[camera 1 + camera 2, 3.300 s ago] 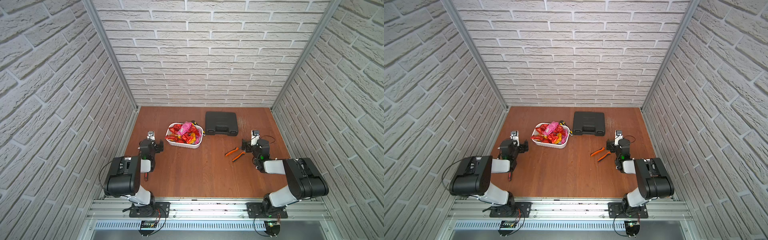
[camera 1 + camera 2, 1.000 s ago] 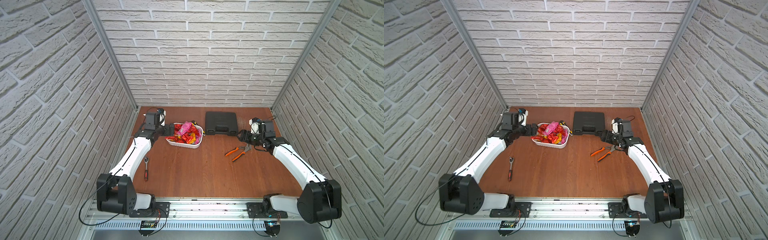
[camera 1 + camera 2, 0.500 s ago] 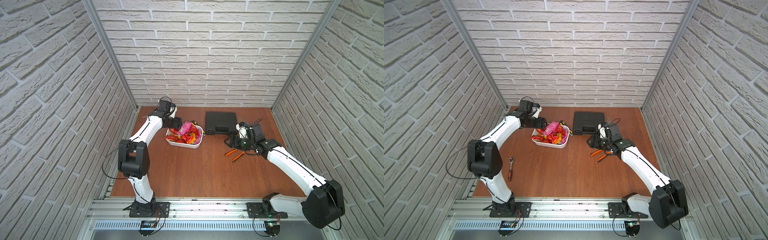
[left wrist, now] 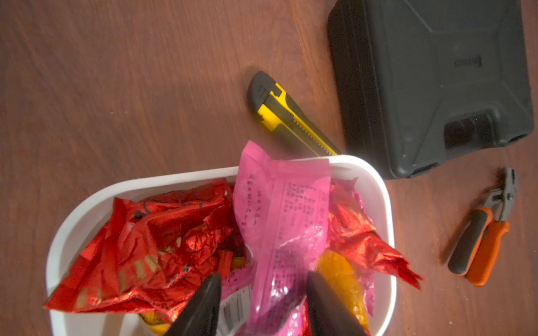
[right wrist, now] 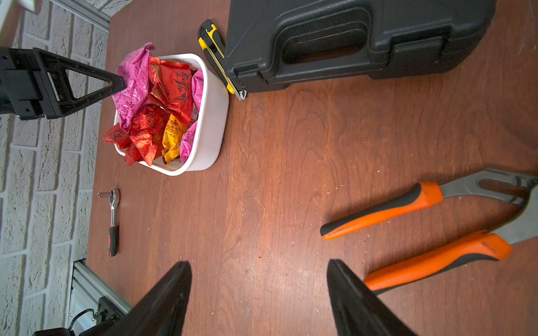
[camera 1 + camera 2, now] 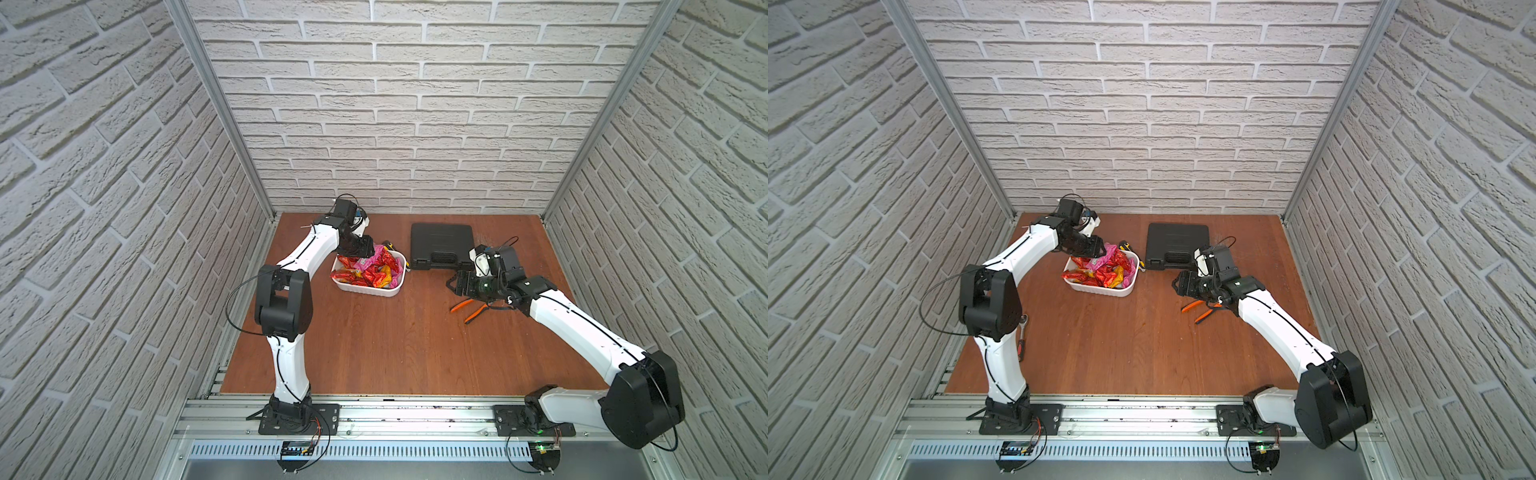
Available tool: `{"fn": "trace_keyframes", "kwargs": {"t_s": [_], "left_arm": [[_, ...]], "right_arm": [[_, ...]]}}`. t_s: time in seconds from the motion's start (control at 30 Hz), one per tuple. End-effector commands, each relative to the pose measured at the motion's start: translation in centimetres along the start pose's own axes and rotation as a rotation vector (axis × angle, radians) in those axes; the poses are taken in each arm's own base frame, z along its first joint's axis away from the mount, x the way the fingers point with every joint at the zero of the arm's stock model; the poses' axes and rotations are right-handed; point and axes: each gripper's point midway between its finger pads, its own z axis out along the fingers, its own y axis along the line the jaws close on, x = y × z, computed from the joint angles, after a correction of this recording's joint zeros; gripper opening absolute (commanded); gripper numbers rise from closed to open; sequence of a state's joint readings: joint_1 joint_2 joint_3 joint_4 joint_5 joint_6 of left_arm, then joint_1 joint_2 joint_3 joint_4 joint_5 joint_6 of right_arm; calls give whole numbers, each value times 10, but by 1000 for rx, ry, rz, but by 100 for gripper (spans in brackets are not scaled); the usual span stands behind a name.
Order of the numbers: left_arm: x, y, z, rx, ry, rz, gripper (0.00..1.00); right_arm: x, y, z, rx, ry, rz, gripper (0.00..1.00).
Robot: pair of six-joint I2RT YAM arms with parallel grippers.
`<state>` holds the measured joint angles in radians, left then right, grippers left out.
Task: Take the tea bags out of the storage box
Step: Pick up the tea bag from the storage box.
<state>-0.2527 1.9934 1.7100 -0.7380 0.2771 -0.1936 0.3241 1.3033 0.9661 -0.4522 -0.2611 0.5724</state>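
The white storage box [image 6: 365, 289] [image 6: 1100, 291] stands at the back left, heaped with tea bags [image 6: 368, 271]: red, yellow and pink foil sachets. My left gripper [image 6: 360, 249] [image 4: 263, 275] reaches into the box from its far left end. Its fingers stand either side of a long pink tea bag [image 4: 279, 209] that rises above the box rim [image 4: 163, 181]. One finger touches the sachet; a gap shows at the other. My right gripper [image 6: 453, 286] [image 5: 257, 263] hovers open over bare wood, right of the box, holding nothing.
A black hard case [image 6: 442, 245] lies behind the right gripper. Orange-handled pliers [image 6: 469, 309] [image 5: 407, 209] lie just beside it. A yellow utility knife [image 4: 279, 116] sits between the box and the case. A ratchet [image 6: 1022, 336] lies near the left wall.
My left arm swung from the left side to over the box and its jaws narrowed around the pink tea bag. My right arm moved in towards the table's middle, jaws narrowed but still open.
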Motion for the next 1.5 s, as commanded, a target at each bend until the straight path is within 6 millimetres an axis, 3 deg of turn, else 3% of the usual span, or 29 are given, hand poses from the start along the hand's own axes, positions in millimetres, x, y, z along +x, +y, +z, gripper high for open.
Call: {"fn": "trace_keyframes", "kwargs": {"t_s": [0.0,0.2,0.37,0.47,0.6,0.8,1.0,1.13,1.3,1.47], "left_arm": [[-4,-5,-4,18,-1,8,42],[-7,-9,-13,26,-22,16,16],[-11,-14,-30,27,-69,7,5],[-17,-18,-52,22,-139,-12,2],[-22,-41,-95,81,-297,-48,0],[3,-84,-133,204,-432,-74,0],[50,-127,-127,286,-470,-7,0],[69,-145,-118,322,-467,26,0],[77,-166,-112,369,-465,88,0],[79,-174,-109,384,-456,112,0]], "right_arm": [[-15,12,-6,-25,-50,-12,78],[-16,17,-8,-32,-53,-20,78],[-19,23,-14,-50,-63,-28,78],[-21,29,-19,-70,-70,-31,78],[-25,48,-27,-140,-87,-22,77],[-28,91,-25,-273,-71,-31,75],[-21,136,-19,-379,-29,-82,75],[-14,151,-14,-412,-11,-100,76],[-8,154,-2,-398,6,-93,76],[-10,146,5,-358,-8,-46,76]]}}
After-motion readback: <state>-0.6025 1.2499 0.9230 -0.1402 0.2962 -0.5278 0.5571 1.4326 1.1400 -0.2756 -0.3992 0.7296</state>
